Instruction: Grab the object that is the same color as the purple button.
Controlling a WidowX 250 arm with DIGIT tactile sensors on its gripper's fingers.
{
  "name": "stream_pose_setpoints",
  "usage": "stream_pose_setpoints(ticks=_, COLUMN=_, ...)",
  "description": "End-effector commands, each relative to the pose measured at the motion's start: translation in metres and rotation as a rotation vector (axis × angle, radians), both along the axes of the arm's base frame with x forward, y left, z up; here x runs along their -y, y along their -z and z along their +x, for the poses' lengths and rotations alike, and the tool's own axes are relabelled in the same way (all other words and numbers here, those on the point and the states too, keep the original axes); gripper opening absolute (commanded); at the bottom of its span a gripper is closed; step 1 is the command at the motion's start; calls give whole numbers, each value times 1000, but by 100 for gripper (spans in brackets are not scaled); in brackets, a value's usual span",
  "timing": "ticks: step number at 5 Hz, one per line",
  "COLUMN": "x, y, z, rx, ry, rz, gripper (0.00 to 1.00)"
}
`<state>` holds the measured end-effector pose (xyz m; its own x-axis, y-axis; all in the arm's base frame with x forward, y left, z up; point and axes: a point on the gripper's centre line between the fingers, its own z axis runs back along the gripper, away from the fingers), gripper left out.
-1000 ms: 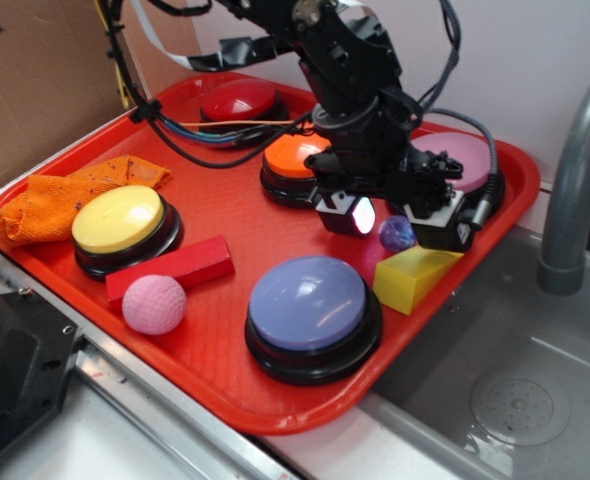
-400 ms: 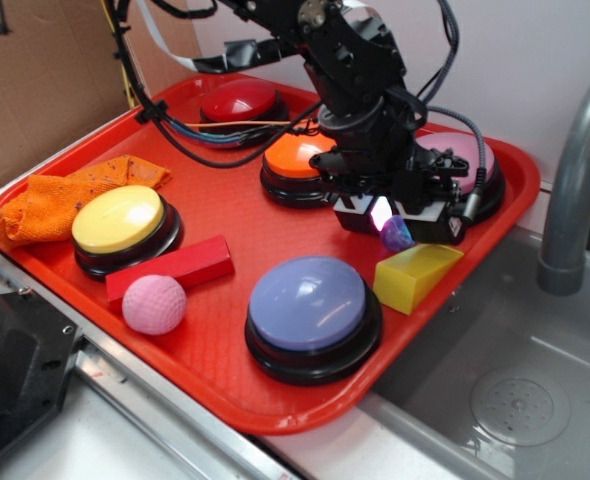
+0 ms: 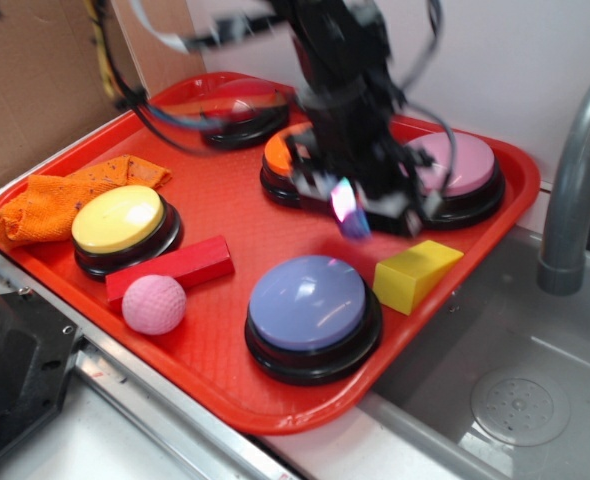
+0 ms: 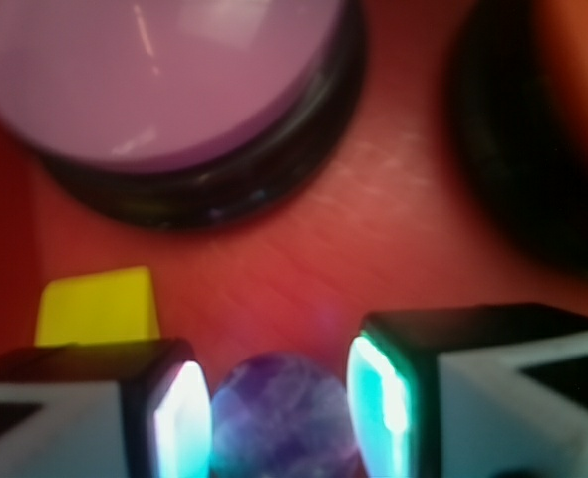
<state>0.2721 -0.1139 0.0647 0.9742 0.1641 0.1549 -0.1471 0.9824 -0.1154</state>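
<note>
Looking at this from the side, the whole thing comes down to where the little purple ball [image 4: 286, 416] sits relative to the fingers [image 4: 179, 423], and the wrist view answers that pretty clearly: it's right in the gap, one lit-up pad on its left and one on its right. The pad on its left looks like it's touching the ball, the other one has maybe a sliver of space, hard to say with the blur. So I'd call the gripper [image 3: 360, 205] narrowed down around the ball, pinching it or about to. I wouldn't swear it has a firm hold yet.

In the exterior view the arm is smeared with motion, and the ball shows as a purplish glint [image 3: 352, 218] at the fingertips, above the red tray [image 3: 230, 215], roughly between the orange button [image 3: 285, 160] and the yellow wedge block [image 3: 415, 273]. Can't tell if it's off the tray floor or resting on it.

A ball has no long axis, so approach angle doesn't matter much; what matters is that it stays centered, since a glossy round thing can squirt out sideways. The big purple button [image 3: 310, 303] sits nearby toward the tray's front edge, and the pink dimpled ball [image 3: 154, 303] is well away on the left, so no mix-up there.
</note>
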Motion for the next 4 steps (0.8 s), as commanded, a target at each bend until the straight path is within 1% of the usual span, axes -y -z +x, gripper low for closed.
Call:
stream_pose_setpoints(ticks=1, x=-83, y=-90, z=-2, rx=-6, ry=13, rz=-1, gripper=0)
stream_pose_setpoints(ticks=2, x=-126, y=-93, z=-16, rx=-52, ry=-32, rz=52, gripper=0)
stream_pose_setpoints(ticks=3, x=-152, y=-95, z=-27, rx=-110, ry=-43, rz=55, gripper=0)
stream_pose_setpoints(ticks=4, x=-156, y=-91, z=-30, rx=-114, ry=-53, rz=51, gripper=0)
